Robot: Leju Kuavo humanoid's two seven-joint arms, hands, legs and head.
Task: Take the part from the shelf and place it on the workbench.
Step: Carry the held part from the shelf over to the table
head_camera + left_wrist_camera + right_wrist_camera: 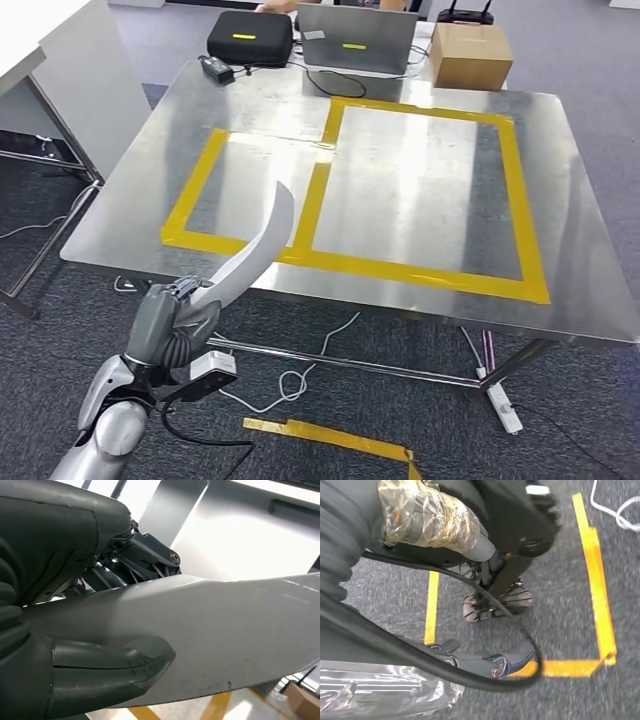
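My left hand (170, 320) grips the base of a long, curved, pale grey blade-shaped part (256, 250). The part rises up and to the right, and its tip hangs over the near edge of the steel workbench (581, 260). Close up in the left wrist view, the part (226, 635) lies clamped between the thumb (113, 672) and the darker fingers (147, 555) of the left hand (56, 540). Yellow tape on the bench marks a small rectangle (198, 180) on the left and a large one (521, 200) on the right. My right hand (433, 525) hangs over the carpet with its fingers (490, 662) apart and nothing in it.
A black case (249, 38), a laptop (356, 40) and a cardboard box (472, 55) sit along the bench's far edge. A white table (53, 50) stands at the left. Under the bench lie cables, a power strip (506, 408) and yellow floor tape (332, 437).
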